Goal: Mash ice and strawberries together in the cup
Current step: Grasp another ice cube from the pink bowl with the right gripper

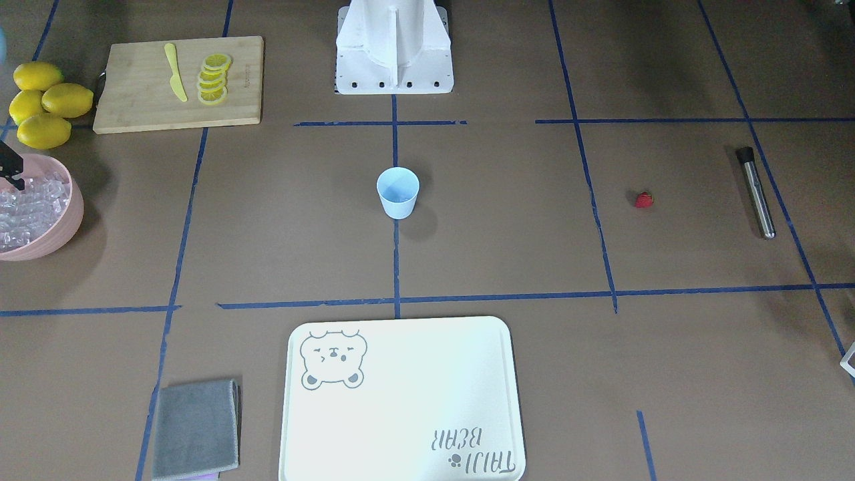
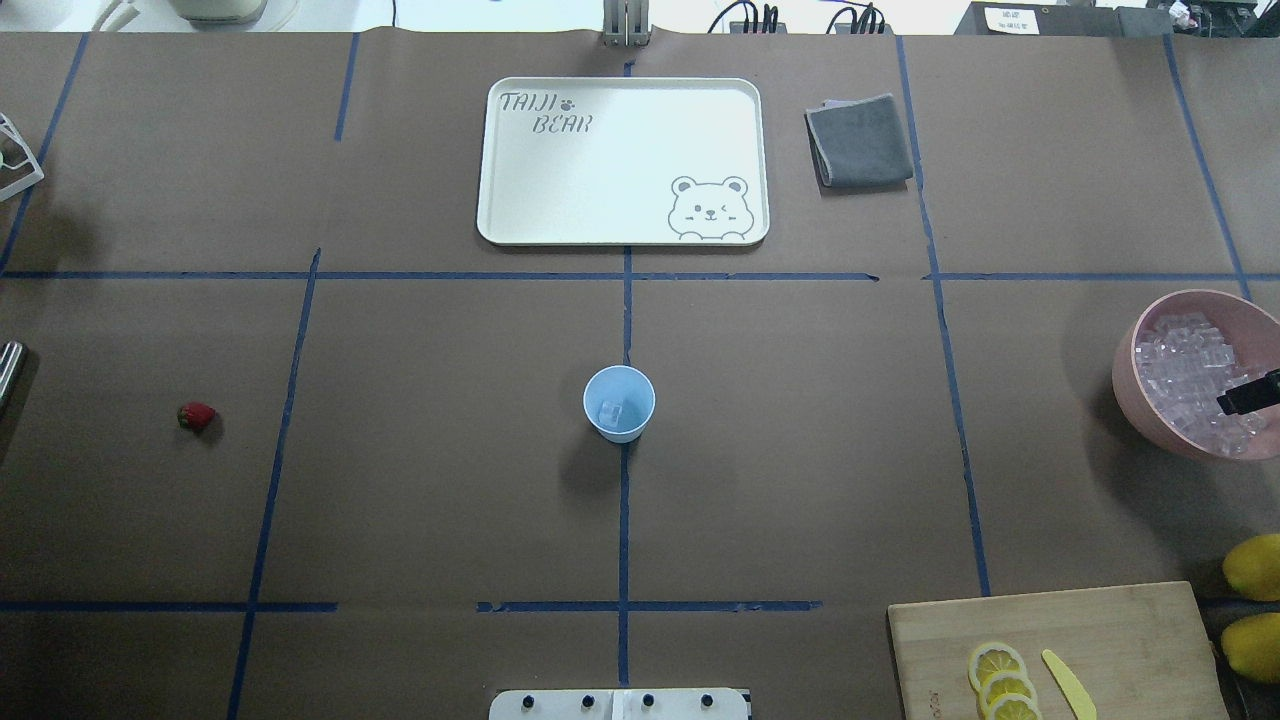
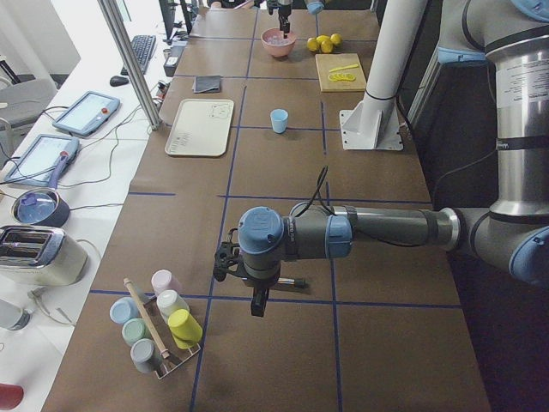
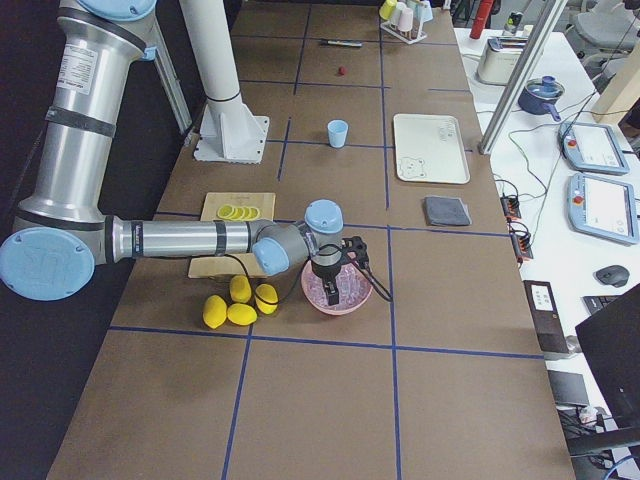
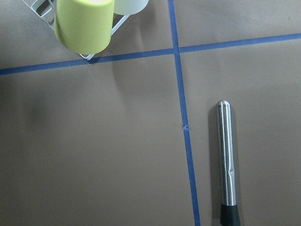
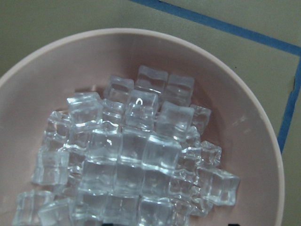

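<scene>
1. Heaped ice (image 6: 141,155) fills the pink bowl (image 6: 263,141) right under the right wrist camera.
2. The right gripper (image 2: 1248,392) hangs over that heap. Only one black finger shows, but the gripper is spread.
3. The cup (image 2: 619,403) stands upright mid-table with one clear cube inside.
4. The strawberry (image 2: 196,416) lies on the table (image 2: 450,480), well apart from the cup, on the robot's left.
5. The left gripper (image 3: 257,307) hangs above a steel rod (image 5: 227,165); whether it is spread or closed cannot be told.
</scene>
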